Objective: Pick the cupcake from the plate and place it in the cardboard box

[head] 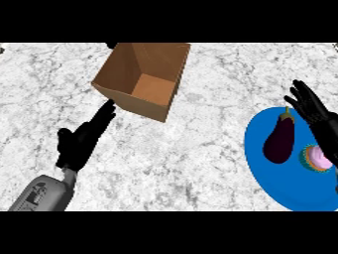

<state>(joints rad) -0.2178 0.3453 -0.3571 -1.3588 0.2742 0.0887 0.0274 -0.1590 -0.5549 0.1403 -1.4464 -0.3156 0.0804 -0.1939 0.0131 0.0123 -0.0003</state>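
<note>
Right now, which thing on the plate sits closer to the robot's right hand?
The cupcake, right beside the right hand; the eggplant lies farther left.

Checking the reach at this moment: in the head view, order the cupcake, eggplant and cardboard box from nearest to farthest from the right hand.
From the right hand:
1. Cupcake: on the blue plate, right beside the palm.
2. Eggplant: on the same plate, just left of the cupcake.
3. Cardboard box: far across the counter, upper left, by the left hand.
</note>
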